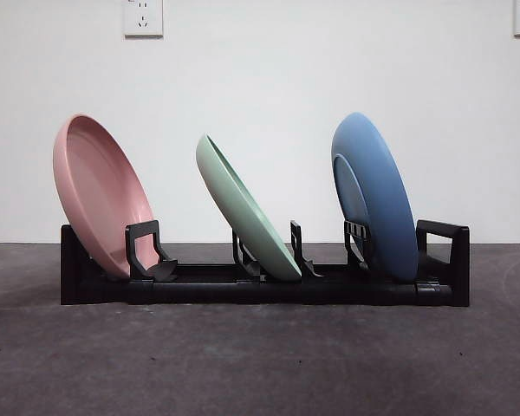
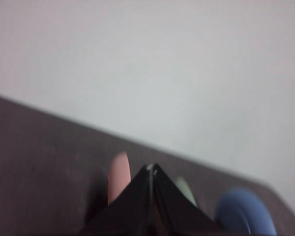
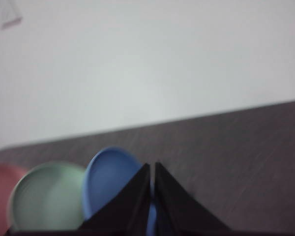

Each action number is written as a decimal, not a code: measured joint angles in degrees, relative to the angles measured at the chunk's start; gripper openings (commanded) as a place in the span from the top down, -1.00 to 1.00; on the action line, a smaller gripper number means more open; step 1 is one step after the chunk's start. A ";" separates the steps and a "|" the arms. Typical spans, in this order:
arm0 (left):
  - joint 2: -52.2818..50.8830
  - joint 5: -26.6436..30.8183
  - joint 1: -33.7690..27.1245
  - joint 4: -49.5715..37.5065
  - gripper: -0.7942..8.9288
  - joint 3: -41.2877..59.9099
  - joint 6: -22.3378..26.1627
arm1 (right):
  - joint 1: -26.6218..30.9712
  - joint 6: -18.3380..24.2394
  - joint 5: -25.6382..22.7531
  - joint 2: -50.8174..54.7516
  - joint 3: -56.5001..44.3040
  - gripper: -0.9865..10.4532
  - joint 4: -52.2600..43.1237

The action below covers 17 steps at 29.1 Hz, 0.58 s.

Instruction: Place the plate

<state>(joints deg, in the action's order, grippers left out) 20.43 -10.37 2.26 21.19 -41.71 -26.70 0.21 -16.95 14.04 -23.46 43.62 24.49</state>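
Both hands point(image 2: 151, 169) point(image 3: 152, 167) closed; plates point(image 1: 247, 208) show no readable writing.

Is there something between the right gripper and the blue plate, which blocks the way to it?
Nothing visible does. In the right wrist view the right gripper, jaws shut, sits directly before the blue plate, with no object between. In the front view the blue plate already stands in the black rack, apart from the green plate.

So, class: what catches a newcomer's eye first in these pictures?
Three plates lean in a black rack on the dark table: pink plate at one end, green plate in the middle, blue plate at the other end. Behind them is a white wall with sockets.
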 measured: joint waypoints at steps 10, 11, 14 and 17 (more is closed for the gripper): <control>21.42 -5.99 0.00 28.83 0.81 -18.27 7.39 | -0.48 6.86 6.97 -17.62 17.73 0.80 23.54; 23.32 -5.99 0.00 31.58 0.81 -20.11 8.57 | -0.72 7.65 6.97 -18.95 18.88 0.80 25.57; 27.91 -6.05 0.00 38.51 0.82 -24.87 12.33 | -1.36 9.53 6.95 -22.82 21.92 0.80 31.61; 32.13 -6.08 0.02 41.57 0.72 -28.59 16.13 | -2.03 13.27 6.97 -28.11 23.63 0.74 36.96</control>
<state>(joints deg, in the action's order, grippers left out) 52.56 -16.45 2.28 62.76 -70.30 -10.57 -1.83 -3.68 21.02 -51.57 67.24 61.45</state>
